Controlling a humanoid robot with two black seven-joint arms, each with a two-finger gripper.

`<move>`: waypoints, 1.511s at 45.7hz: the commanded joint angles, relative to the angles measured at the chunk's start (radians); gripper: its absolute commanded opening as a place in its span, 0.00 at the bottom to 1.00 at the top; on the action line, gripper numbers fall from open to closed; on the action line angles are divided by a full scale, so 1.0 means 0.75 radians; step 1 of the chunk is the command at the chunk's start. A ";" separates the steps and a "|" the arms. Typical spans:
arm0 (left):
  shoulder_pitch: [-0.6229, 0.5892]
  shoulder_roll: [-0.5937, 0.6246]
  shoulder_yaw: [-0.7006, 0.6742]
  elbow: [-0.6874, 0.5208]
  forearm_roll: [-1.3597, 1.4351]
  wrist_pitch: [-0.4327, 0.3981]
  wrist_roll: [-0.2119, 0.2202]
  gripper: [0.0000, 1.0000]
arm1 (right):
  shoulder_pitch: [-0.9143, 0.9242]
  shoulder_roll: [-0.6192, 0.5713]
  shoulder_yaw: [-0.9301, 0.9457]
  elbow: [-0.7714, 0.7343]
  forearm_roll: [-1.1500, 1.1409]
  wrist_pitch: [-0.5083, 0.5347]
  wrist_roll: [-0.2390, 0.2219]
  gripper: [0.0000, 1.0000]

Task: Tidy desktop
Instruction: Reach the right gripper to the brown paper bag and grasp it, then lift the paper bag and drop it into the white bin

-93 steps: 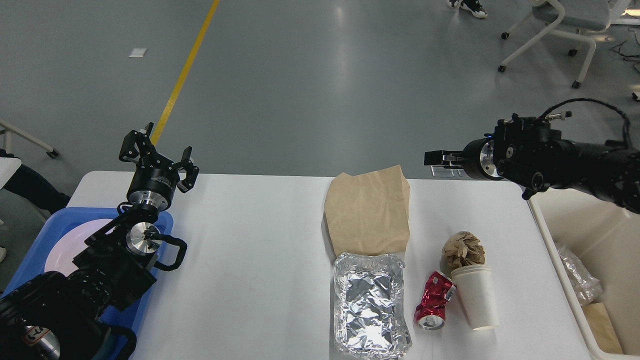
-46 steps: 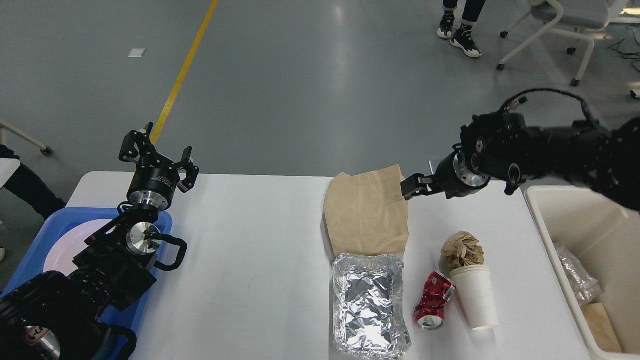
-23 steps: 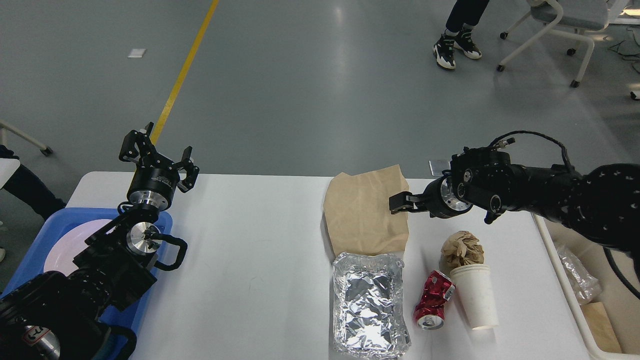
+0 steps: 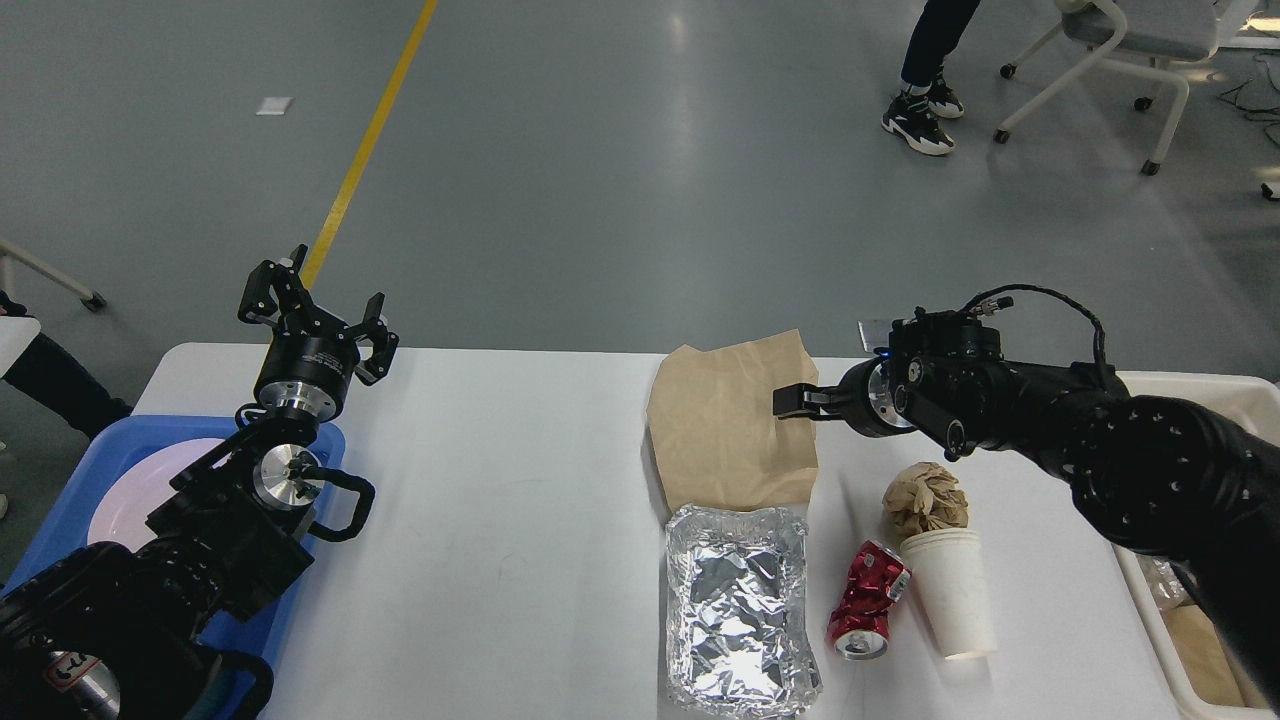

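Observation:
The white desktop (image 4: pixel 500 480) holds a flat brown paper bag (image 4: pixel 730 430), a crumpled foil tray (image 4: pixel 738 610), a crushed red can (image 4: pixel 866 602), a white paper cup (image 4: pixel 952 594) lying on its side and a crumpled brown paper ball (image 4: pixel 926 498). My right gripper (image 4: pixel 793 401) reaches in from the right and sits at the paper bag's right edge; it is seen side-on and dark, so its fingers cannot be told apart. My left gripper (image 4: pixel 318 312) is open and empty, raised above the table's back left corner.
A blue tray (image 4: pixel 75 490) with a white plate (image 4: pixel 125 495) sits at the left under my left arm. A cream bin (image 4: pixel 1190 600) with some trash stands at the right edge. A person's legs (image 4: pixel 925 70) and a wheeled chair (image 4: pixel 1110 60) are on the floor behind.
My right arm swung from high at the back right down and left, and its gripper now sits at the paper bag's right edge. The left arm has not moved. A person stepped closer behind.

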 commanded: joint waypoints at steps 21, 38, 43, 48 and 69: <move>0.001 0.000 0.000 0.000 0.000 0.000 0.000 0.96 | -0.093 0.037 0.080 -0.001 0.000 -0.132 0.002 0.48; -0.001 0.000 0.000 0.000 0.000 0.000 0.000 0.96 | -0.050 0.029 0.101 -0.001 0.004 -0.126 0.000 0.00; 0.001 0.000 0.000 0.000 0.000 0.000 0.000 0.96 | -0.019 0.027 0.160 0.007 0.004 -0.116 0.000 0.00; 0.001 0.000 0.000 0.000 0.000 0.000 0.000 0.96 | 0.022 0.008 0.219 0.025 0.020 -0.087 0.000 0.00; 0.001 0.000 0.000 0.000 0.000 0.000 0.000 0.96 | 0.402 -0.341 0.377 0.205 0.051 0.263 0.000 0.00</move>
